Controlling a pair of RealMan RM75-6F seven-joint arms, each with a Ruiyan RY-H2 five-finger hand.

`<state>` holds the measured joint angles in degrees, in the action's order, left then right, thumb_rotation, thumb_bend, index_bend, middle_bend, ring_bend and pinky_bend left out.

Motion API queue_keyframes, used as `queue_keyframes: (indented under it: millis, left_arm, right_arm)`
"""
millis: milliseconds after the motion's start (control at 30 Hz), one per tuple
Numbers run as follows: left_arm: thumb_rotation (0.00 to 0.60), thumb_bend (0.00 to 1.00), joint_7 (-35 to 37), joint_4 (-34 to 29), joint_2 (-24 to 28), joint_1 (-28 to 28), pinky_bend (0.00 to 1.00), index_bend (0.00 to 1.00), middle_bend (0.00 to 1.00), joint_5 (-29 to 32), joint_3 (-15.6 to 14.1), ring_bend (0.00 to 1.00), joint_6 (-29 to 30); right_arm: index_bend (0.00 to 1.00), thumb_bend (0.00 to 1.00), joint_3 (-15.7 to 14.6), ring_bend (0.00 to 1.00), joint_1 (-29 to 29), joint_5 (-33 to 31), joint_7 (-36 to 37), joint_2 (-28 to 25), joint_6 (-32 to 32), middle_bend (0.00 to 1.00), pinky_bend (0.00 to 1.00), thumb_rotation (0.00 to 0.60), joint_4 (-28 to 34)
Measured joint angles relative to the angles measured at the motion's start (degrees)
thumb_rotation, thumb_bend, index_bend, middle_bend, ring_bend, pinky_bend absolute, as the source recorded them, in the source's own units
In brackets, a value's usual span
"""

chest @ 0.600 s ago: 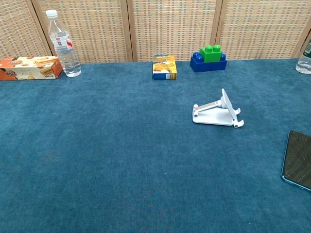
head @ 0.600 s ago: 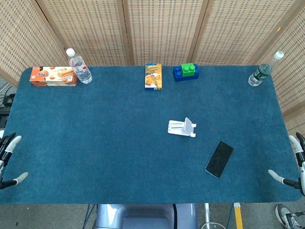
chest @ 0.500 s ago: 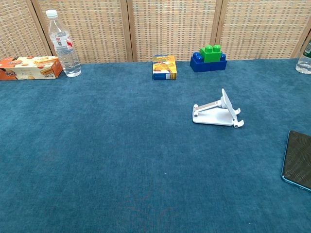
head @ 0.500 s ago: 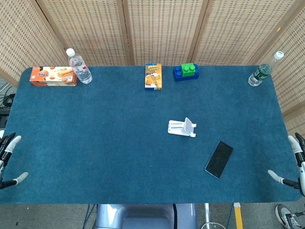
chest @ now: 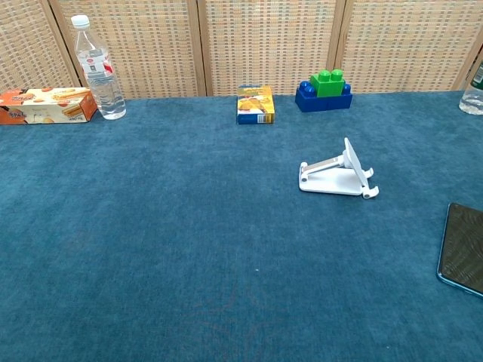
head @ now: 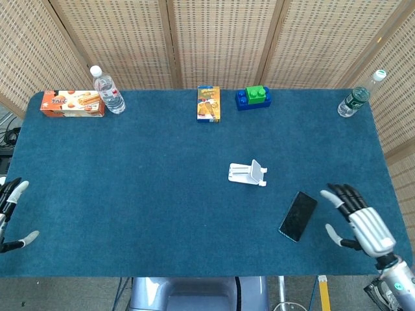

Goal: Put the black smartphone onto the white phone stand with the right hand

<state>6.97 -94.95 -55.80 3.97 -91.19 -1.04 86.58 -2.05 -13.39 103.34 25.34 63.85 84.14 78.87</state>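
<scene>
Approach step, judging by the layout: nothing grasped yet.

Head view: right hand (head: 355, 220) sits over the near right corner of the surface (head: 130, 194), just beside the black smartphone (head: 298, 216) but apart from it, no contact. Fingers spread and extended toward the far edge, thumb out toward the phone; it holds nothing. Phone lies flat, angled, near the white phone stand (head: 248, 173) w/ a gap between them. Stand is empty, its back plate tilted up. Left hand (head: 11, 214) shows at the left edge, fingers apart, nothing in it, off the surface.

Chest view: neither hand shows. Only part of the phone is visible, at the right border, flat; stand sits upright on its base, cradle lips facing right.

Next move prob. calls for sliding the right hand over the phone, getting thumb and fingers on its long edges, then lifting. Flat, thin phone on fabric looks hard to get under.
</scene>
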Motion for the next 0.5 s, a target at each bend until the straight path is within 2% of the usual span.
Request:
queue_keyframes:
  millis: [100,233,500]
  left_arm:
    - [0.6,0.0,0.0,-0.3,0.0,0.3,0.0,0.0,0.0,0.8,0.3,0.0,-0.9]
    - [0.6,0.0,-0.3,-0.5,0.0,0.8,0.0,0.0,0.0,2.0,0.7,0.0,-2.1]
    - [0.6,0.0,-0.3,-0.7,0.1,1.4,0.0,0.0,0.0,3.2,1.0,0.0,-3.5]
  right_arm:
    - [0.19,0.99,-0.8,0.0,-4.7,3.0,-1.0,0.9,-6.1,0.15,0.06,0.6,-0.8]
    - [0.21,1.0,-1.5,0.01,-9.3,5.0,-6.5,2.7,-12.5,0.16,0.08,0.6,-0.4]
    - [0.27,1.0,-2.7,0.07,-13.3,4.1,-14.4,5.1,-22.2,0.22,0.11,0.6,3.3]
